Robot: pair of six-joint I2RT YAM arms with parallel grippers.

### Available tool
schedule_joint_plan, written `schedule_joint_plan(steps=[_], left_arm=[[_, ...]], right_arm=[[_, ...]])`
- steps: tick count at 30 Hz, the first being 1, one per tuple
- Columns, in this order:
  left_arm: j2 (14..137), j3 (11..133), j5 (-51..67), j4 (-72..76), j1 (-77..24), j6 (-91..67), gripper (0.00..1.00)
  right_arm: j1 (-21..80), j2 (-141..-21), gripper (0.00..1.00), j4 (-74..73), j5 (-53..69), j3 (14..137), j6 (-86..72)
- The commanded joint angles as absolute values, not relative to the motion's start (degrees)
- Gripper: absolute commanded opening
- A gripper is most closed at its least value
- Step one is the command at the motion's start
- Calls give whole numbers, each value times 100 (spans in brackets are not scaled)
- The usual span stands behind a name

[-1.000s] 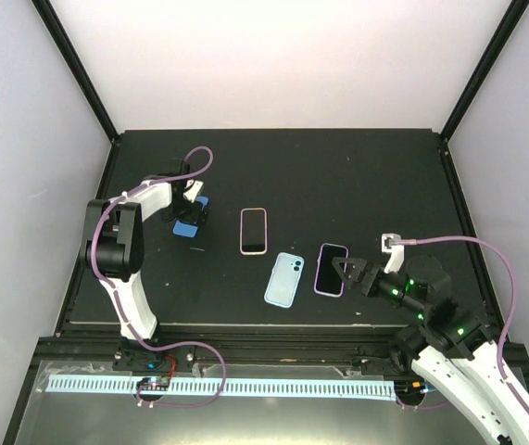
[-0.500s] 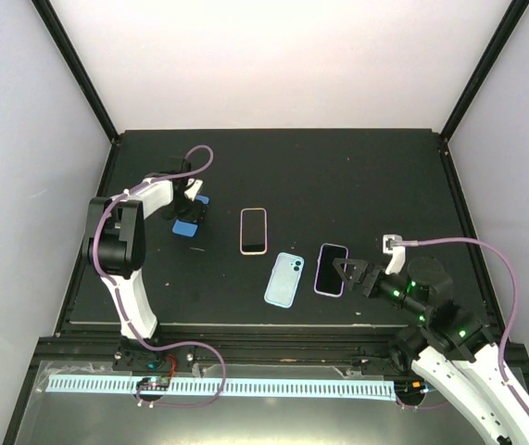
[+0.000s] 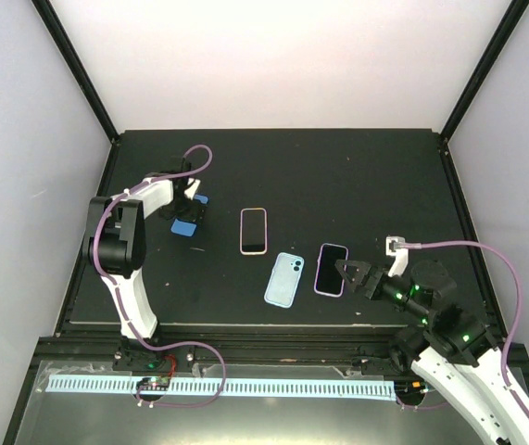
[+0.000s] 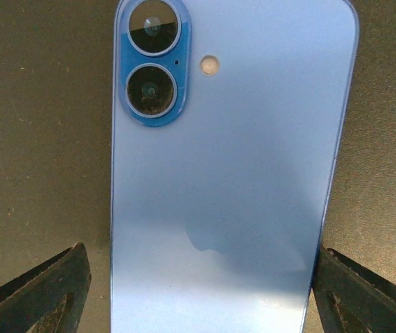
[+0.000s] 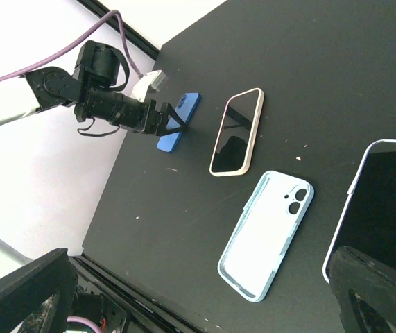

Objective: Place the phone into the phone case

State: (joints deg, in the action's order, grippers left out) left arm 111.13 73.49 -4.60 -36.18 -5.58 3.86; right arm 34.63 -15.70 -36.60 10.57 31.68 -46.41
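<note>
The blue phone (image 4: 225,180) lies face down at the far left, pointing straight away from the left gripper (image 4: 201,291), whose wide-open jaws stand on both sides of it holding nothing, while the case (image 3: 284,279) lies nearer the empty, wide-open right gripper (image 3: 341,274).

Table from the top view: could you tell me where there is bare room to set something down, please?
Bare: the far half of the table, behind the phones, and the near-left patch between the left arm and the case. Crowded: the middle, where pink phone, case and purple phone lie close together, the right gripper by the purple one.
</note>
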Motion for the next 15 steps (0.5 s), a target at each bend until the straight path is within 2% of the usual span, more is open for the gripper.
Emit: schedule_joint_plan(steps=[1, 12, 15], left_arm=[[11218, 7385, -358, -3650, -518, 279, 88], [11279, 7355, -62, -3844, -533, 140, 78], [11247, 7279, 8, -3887, -529, 70, 70]], right_arm=[[3489, -1478, 100, -3724, 977, 3250, -4656], [3485, -1277, 100, -3833, 940, 3278, -4704], [3487, -1234, 100, -3853, 956, 3278, -4728]])
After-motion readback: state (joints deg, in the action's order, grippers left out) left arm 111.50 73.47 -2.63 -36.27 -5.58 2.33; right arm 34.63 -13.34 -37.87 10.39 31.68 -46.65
